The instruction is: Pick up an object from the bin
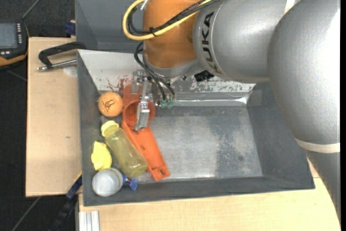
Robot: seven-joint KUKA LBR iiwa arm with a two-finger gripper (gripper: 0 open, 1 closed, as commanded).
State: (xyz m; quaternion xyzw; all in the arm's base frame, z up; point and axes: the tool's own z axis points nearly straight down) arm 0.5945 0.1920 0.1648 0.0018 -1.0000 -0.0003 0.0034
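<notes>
The right half of the bin (227, 143) is bare, so there is lots of room. The left side is crowded: an orange ball (110, 104), a long orange tool (148, 149), a yellowish bottle (124, 153) and a pale ball (107, 182) lie packed together.

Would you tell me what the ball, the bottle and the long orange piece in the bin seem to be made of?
Ball: probably thin hard plastic; matte orange, smooth, with a dark print.
Bottle: translucent yellowish plastic, slightly glossy; opaque yellow cap.
Orange piece: likely moulded rigid plastic; even colour, faint sheen, crisp edges.
</notes>
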